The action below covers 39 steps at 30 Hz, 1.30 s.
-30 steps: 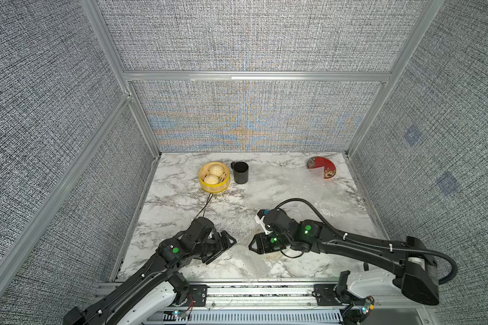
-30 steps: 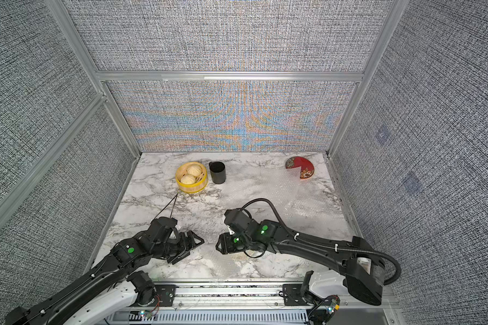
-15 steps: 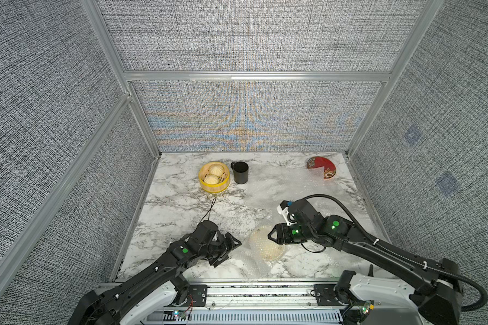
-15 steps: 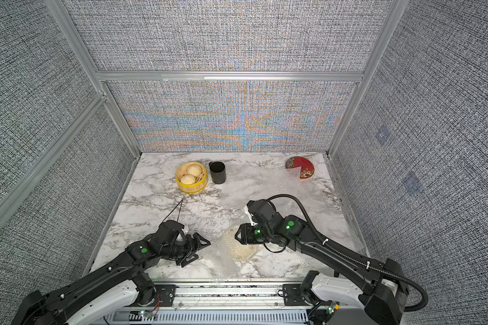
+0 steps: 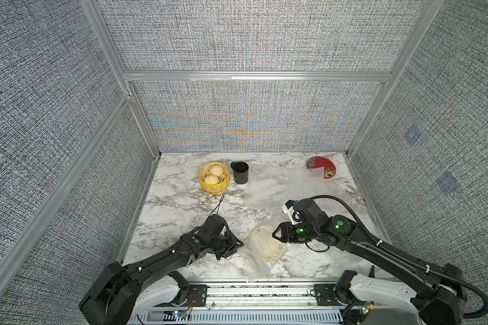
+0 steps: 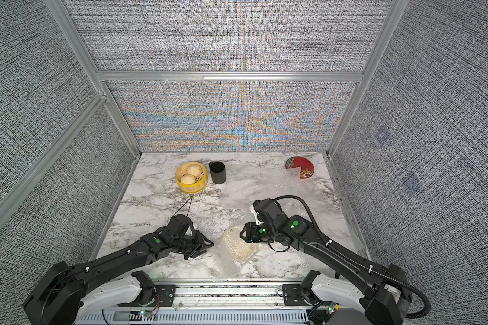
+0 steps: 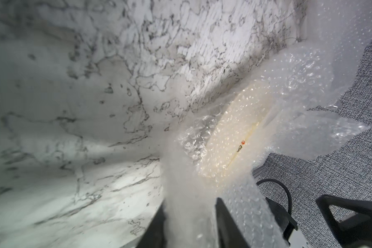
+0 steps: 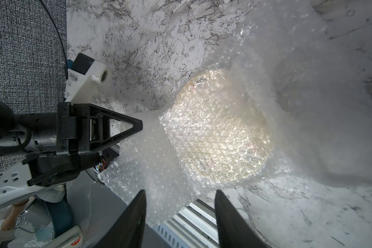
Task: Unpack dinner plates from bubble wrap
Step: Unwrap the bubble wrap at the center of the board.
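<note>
The left tool [image 5: 235,247] is closing on the bubble wrap [image 5: 261,264] by the wrapped cream plate [image 5: 266,243], lower centre; the right tool [image 5: 276,237], backed off, hangs half open, empty. Mid-frame, a basket [image 5: 214,186] holds buns [image 5: 216,170].

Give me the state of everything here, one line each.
cream plate, wrapped.
bubble wrap, around the cream plate, one edge between the left fingers.
dark red plate, partly under a loose sheet.
steamer basket, open, holding two buns.
black cup, upright.
left gripper, closing on the bubble wrap.
right gripper, open.
</note>
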Tool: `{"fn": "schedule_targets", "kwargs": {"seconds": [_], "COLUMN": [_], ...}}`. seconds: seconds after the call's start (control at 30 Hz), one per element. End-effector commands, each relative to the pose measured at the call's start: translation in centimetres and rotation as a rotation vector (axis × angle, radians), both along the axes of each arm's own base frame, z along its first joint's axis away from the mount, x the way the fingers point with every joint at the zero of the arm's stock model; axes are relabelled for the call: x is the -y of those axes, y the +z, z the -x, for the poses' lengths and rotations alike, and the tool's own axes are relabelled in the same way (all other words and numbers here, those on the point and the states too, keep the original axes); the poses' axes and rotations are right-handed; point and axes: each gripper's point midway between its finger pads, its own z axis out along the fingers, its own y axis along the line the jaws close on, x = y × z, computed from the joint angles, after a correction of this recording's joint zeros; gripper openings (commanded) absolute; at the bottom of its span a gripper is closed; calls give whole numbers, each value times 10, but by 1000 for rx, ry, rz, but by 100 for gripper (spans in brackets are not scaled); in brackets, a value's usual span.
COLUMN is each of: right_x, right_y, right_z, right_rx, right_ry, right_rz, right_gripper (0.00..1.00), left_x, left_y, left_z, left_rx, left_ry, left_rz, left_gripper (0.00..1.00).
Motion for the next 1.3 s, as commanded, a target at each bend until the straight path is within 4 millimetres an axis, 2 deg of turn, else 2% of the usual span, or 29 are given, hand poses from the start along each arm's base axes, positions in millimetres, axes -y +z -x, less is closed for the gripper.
{"fn": "schedule_targets", "kwargs": {"seconds": [0.0, 0.1, 0.23, 0.33, 0.4, 0.5, 0.67, 0.8, 0.93, 0.97, 1.0, 1.07, 1.13, 1.17, 1.27], "right_x": [5, 7, 2, -7, -12, -16, -29, -51, -74, -79, -80, -76, -65, -55, -27], "right_y": [-3, -5, -6, -9, -9, -9, 0, 12, 7, 9, 2, -13, -28, -41, -53], "right_z": [6, 6, 7, 6, 3, -1, -1, -6, -12, -16, -18, -22, -30, -28, -32], "right_rx": [-25, -43, -64, -91, -99, -115, -118, -118, -173, -176, -193, -224, -250, -274, -284], "right_ry": [29, 38, 65, 83, 88, 98, 147, 183, 219, 223, 221, 199, 152, 124, 48], "right_rz": [18, 24, 10, -2, -7, 8, -41, -132, -202, -213, -204, -168, -139, -112, -64], "right_gripper": [54, 55, 55, 56, 56, 56, 54, 49, 46, 46, 45, 46, 45, 45, 46], "left_x": [-3, -8, -30, -37, -33, -32, -41, -49, -37, -32, -27, -21, -22, -24, -29], "left_y": [2, 5, 10, 25, 34, 44, 72, 100, 129, 134, 135, 135, 126, 121, 109], "left_z": [-11, -22, -40, -62, -69, -72, -80, -83, -84, -85, -84, -82, -76, -73, -64], "left_rx": [64, 66, 59, 74, 65, 49, 113, 159, 229, 249, 257, 265, 243, 229, 202], "left_ry": [-23, -60, -114, -182, -257, -334, -312, -298, -256, -251, -250, -245, -246, -244, -250], "left_rz": [-38, -77, -223, -298, -315, -335, -340, -359, -255, -219, -178, -126, -120, -127, -137], "left_gripper": [12, 1, 0, 1, 7, 22, 53, 61, 66, 68, 69, 71, 73, 73, 74]}}
